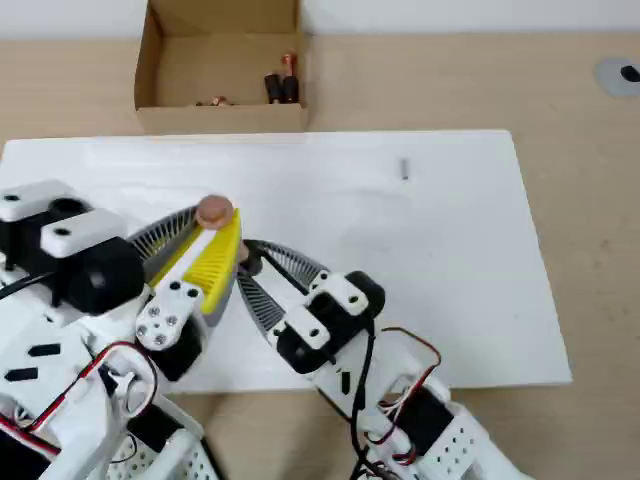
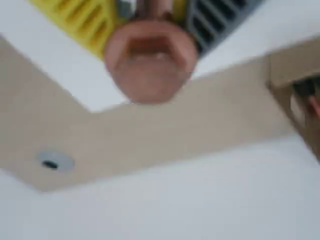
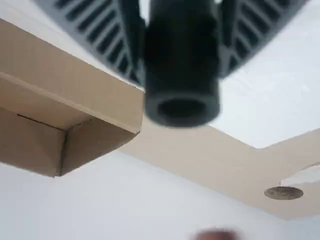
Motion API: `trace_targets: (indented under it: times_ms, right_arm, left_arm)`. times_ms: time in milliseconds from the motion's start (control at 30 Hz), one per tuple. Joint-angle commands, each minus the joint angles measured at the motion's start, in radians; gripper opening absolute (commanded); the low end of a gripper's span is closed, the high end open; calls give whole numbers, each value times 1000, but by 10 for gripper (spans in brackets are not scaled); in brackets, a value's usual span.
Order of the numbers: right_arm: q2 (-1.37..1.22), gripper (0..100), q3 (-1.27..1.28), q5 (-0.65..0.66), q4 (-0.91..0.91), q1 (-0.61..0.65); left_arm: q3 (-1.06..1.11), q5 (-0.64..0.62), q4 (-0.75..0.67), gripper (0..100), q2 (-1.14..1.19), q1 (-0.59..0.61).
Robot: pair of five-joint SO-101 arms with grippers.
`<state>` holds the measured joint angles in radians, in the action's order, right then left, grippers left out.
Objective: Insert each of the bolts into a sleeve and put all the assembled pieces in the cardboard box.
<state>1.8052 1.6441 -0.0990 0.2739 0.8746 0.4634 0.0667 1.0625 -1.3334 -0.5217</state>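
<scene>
Over the board [image 1: 450, 280], left gripper [image 1: 212, 222] clamps a bolt [image 2: 150, 60], right gripper [image 1: 248, 268] a sleeve [image 3: 182, 65]

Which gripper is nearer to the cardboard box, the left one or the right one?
Left. The left gripper, holding a copper bolt, is over the white board, short of the cardboard box; the right gripper, holding a black sleeve, sits farther back from it.

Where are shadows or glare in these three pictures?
High view: even light, no glare on the white board. Left wrist view: the bolt has a shaded recess in its head. Right wrist view: the sleeve has a dark bore, and the cardboard box has unevenly lit faces.
</scene>
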Motion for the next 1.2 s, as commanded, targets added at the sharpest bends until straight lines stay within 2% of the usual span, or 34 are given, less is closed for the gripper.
trace_targets:
  times_ms: [0, 167, 467, 700, 1167]
  right_arm:
    - [76, 9, -2, -11, -25, -16]
    - [76, 9, -1, -11, -25, -21]
    - [76, 9, 1, -11, -23, -21]
    - [76, 9, 1, -11, -23, -21]
    - [76, 9, 1, -11, -23, -22]
  left_arm:
    - [41, 11, -97, 5, 1, 15]
    - [48, 11, -103, 5, 1, 17]
    - [46, 11, -20, 5, 2, 15]
    - [44, 11, -21, 5, 1, 84]
    - [75, 3, -23, 5, 1, 80]
